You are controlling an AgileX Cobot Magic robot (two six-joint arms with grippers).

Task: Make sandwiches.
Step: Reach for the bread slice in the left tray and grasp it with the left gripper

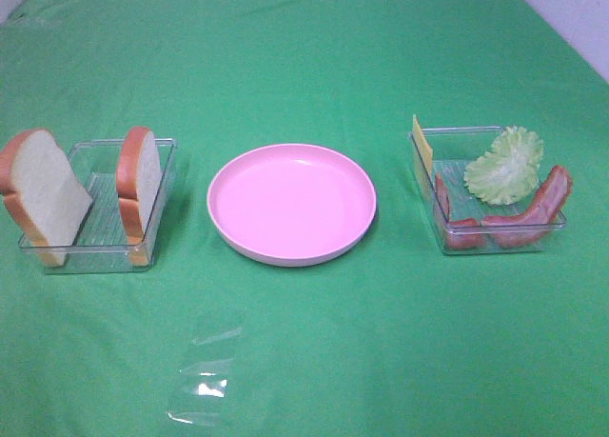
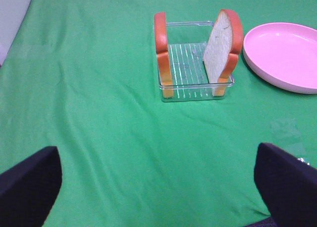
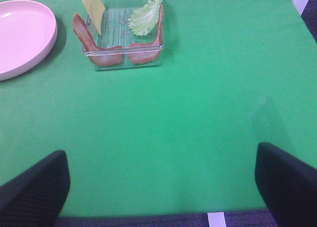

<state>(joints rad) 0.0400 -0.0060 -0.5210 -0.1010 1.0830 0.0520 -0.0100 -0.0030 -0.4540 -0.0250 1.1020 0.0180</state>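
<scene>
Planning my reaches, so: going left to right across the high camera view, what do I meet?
Left bread slice → right bread slice → plate → cheese → lettuce. The bacon strips overlap the last two, so I leave them out.

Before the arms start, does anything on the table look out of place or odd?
Yes. A loose piece of clear plastic lies on the green cloth, in front of the pink plate. It holds nothing and looks like stray wrapping.
</scene>
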